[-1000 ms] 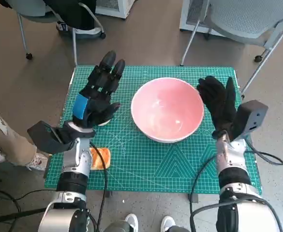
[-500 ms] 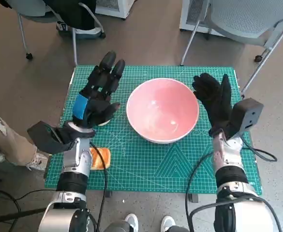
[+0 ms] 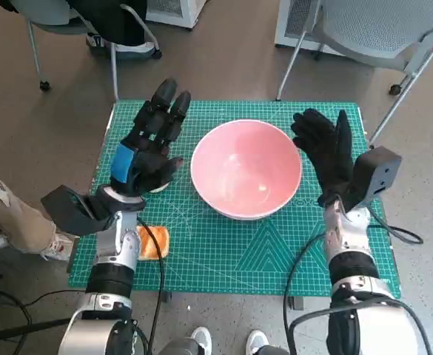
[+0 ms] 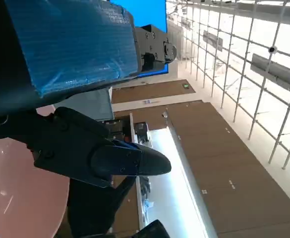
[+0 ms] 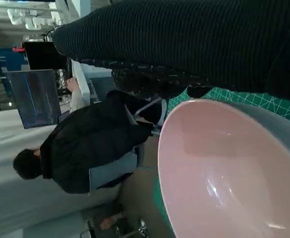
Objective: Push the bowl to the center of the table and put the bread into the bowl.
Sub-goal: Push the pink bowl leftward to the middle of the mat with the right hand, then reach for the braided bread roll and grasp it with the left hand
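Right hand (image 3: 327,159): fingers spread and upright, holding nothing, flat against or just beside the bowl's (image 3: 246,168) right rim; contact cannot be confirmed. Left hand (image 3: 151,144): fingers extended and apart, empty, raised a little way off the bowl's left side.

The bowl sits near the middle of the mat (image 3: 223,251), slightly toward the far edge, between the two hands. The bread (image 3: 154,242) lies near the mat's near left corner, partly hidden under the left forearm. It lies back toward the robot from the left fingers, so the left hand is judged the nearer one for the pick.

Bowl: pink, smooth, glossy, round and deep. Bread: golden-brown slab; long axis cannot be told. Mat: green, flat, gridded.
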